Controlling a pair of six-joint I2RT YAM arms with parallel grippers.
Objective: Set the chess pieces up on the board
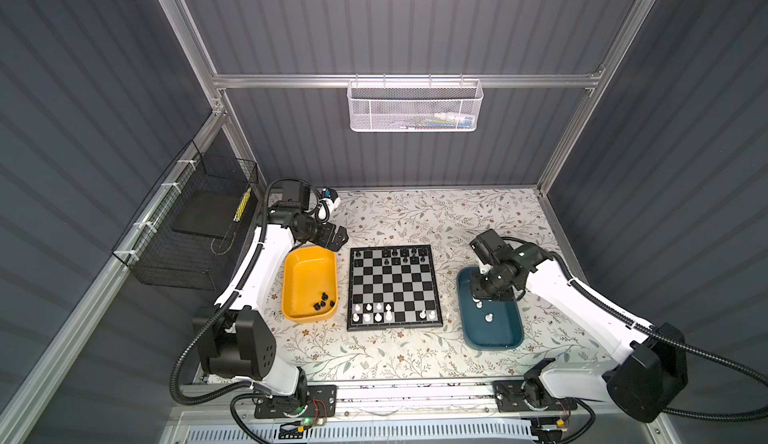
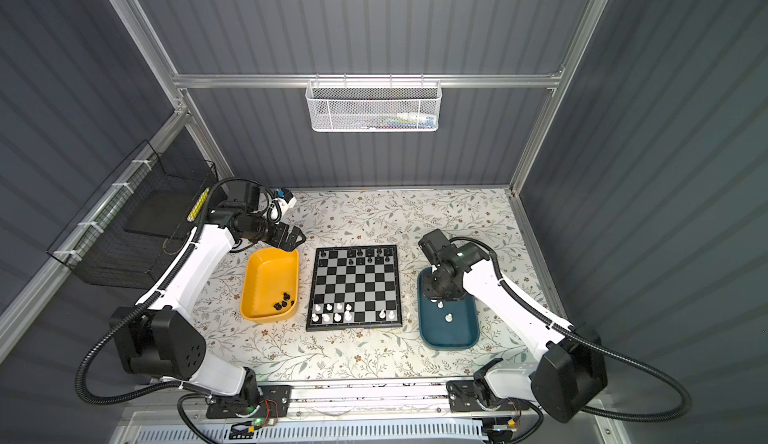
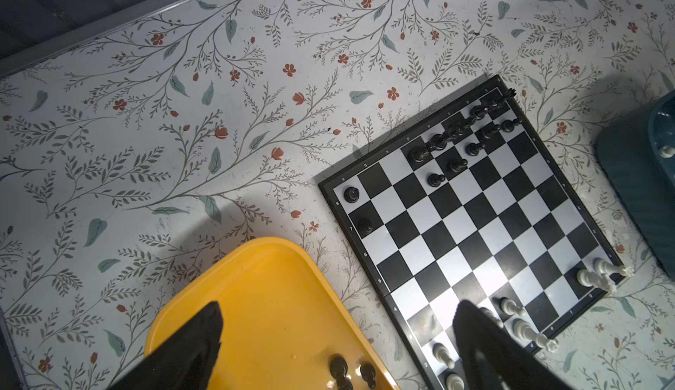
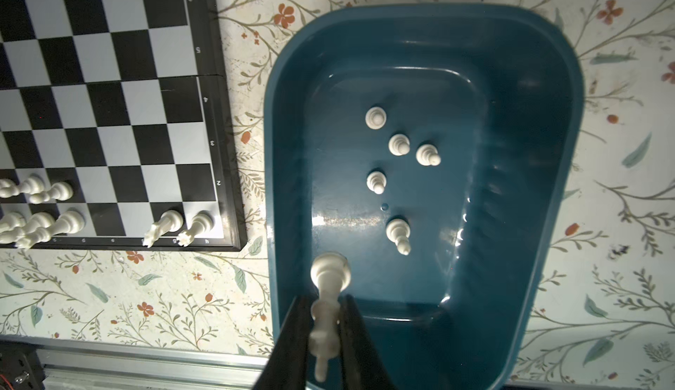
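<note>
The board (image 1: 392, 292) (image 2: 355, 292) lies in the middle of the table. Black chess pieces (image 1: 405, 254) stand on its far rows and white ones (image 1: 376, 313) on its near rows. My right gripper (image 4: 325, 309) hangs over the teal tray (image 1: 494, 331). It is shut on the upper body of a white piece (image 4: 328, 275), base pointing down. Several more white pieces (image 4: 398, 145) stand in that tray. My left gripper (image 3: 339, 307) (image 1: 336, 238) is open and empty above the far end of the yellow tray (image 1: 307, 275), which holds several black pieces (image 1: 324, 301).
The yellow tray (image 2: 266, 279) sits left of the board and the teal tray (image 2: 449, 333) right of it. A white mesh basket (image 1: 415, 107) hangs on the rear wall and a black wire basket (image 1: 191, 221) on the left wall. An aluminium rail (image 1: 415, 392) runs along the front.
</note>
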